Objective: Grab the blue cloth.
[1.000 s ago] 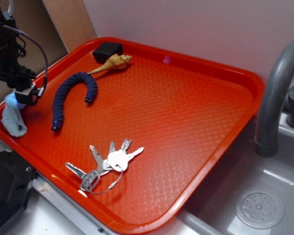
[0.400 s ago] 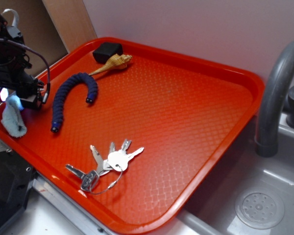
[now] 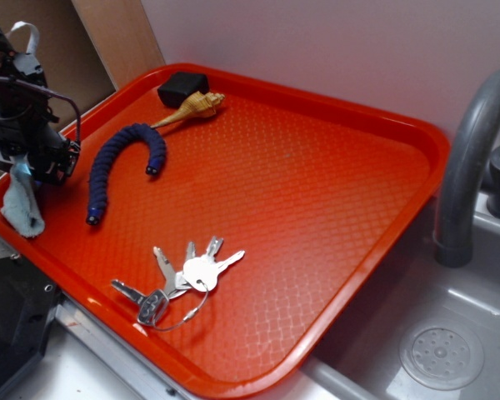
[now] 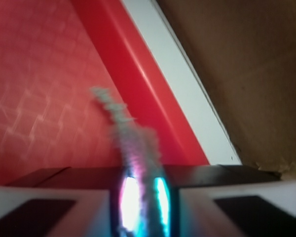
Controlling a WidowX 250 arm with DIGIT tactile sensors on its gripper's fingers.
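No writing, brand or label can be read on anything in either view. At the far left of the exterior view the black arm reaches down over the left corner of the red tray, its wrist wrapped in dark cables, with the gripper pointing downward. The gripper is clamped on the blue cloth, whose upper end is pinched between the pads while the rest hangs limp, its lower end at the tray's left rim; whether it touches the rim cannot be told. In the wrist view the cloth rises as a thin blurred strip out of the narrow gap between the 2 black fingers, lit by a glare of white and cyan. That view is soft and out of focus, so the fabric's texture is hard to make out. Just beside the gripper lies the navy ribbed tube, apart from the cloth. The arm's upper part is cut off by the picture's edge.
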